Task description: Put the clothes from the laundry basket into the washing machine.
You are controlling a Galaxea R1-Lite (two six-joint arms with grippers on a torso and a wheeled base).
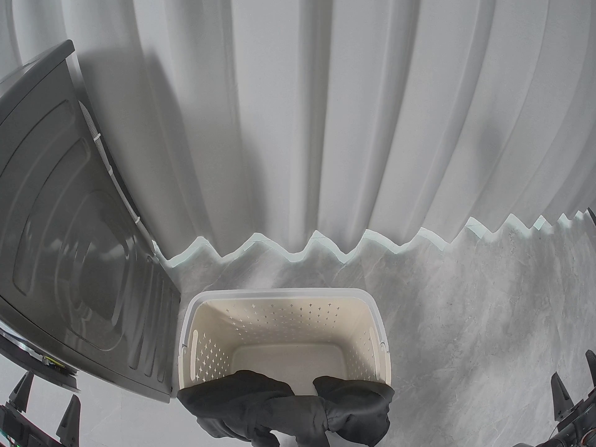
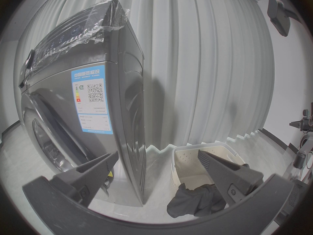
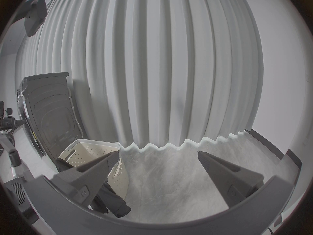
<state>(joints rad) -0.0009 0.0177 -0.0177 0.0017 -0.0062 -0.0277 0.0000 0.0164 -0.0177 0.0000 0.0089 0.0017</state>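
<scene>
Grey marbled floor (image 1: 472, 318) carries a black crumpled garment (image 1: 279, 408) draped over the near rim of a cream perforated plastic laundry basket (image 1: 279, 293), just beside a grey washing machine (image 1: 68, 249). Left gripper (image 2: 157, 153) and right gripper (image 3: 158, 153) both stand spread, empty.

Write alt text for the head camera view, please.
A cream laundry basket on a grey floor, a dark garment draped over its near rim. A grey washing machine stands left of it, a white pleated curtain behind; the left gripper and right gripper, both open, at the bottom corners.
</scene>
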